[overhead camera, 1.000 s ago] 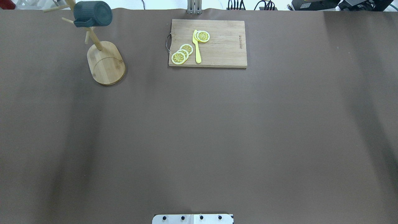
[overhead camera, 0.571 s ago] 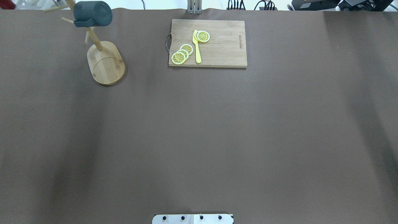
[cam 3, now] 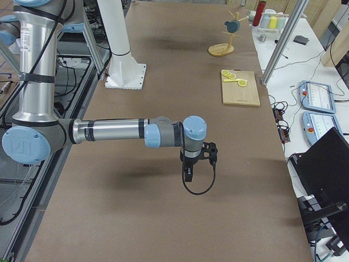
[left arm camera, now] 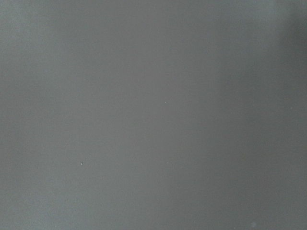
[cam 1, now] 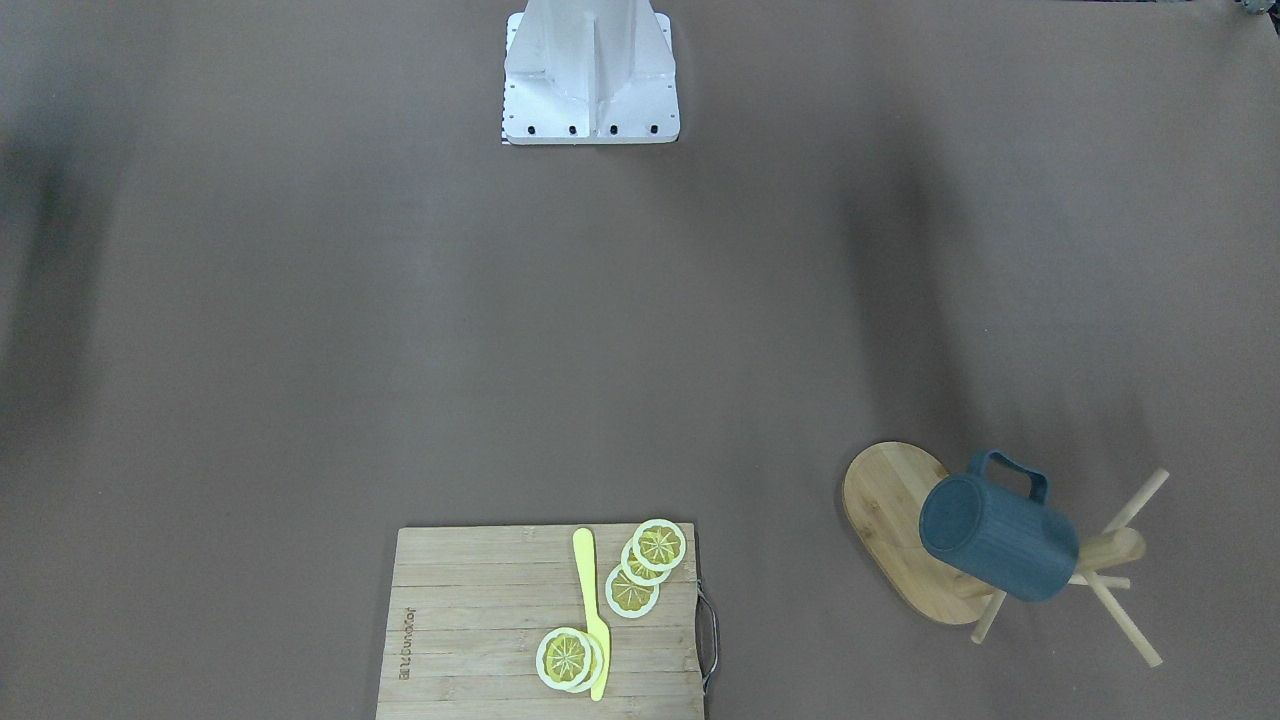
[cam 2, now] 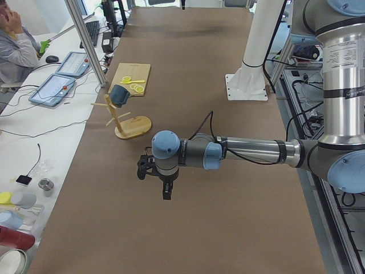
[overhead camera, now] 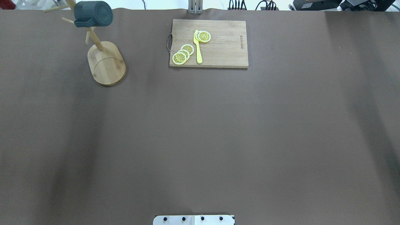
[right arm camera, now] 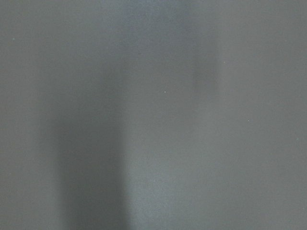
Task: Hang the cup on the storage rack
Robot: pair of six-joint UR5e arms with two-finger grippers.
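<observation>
The slate-blue ribbed cup (overhead camera: pixel 93 14) hangs with its mouth over a peg of the bamboo storage rack (overhead camera: pixel 106 64) at the far left of the table, tilted with its bottom outward. It also shows in the front-facing view (cam 1: pixel 995 540) over the rack's oval base (cam 1: pixel 885 495), and in both side views (cam 2: pixel 120 95) (cam 3: pixel 233 25). My left gripper (cam 2: pixel 166 193) hangs above bare table, well away from the rack (cam 2: pixel 133 127). My right gripper (cam 3: pixel 188 174) hangs above bare table, far from the rack (cam 3: pixel 221 50). I cannot tell whether either is open or shut. Both wrist views show only table.
A wooden cutting board (overhead camera: pixel 222 47) at the table's far middle carries lemon slices (overhead camera: pixel 182 54) and a yellow knife (overhead camera: pixel 197 47). The robot's white base (cam 1: pixel 590 75) stands at the near edge. An operator (cam 2: pixel 14 48) sits beyond the table.
</observation>
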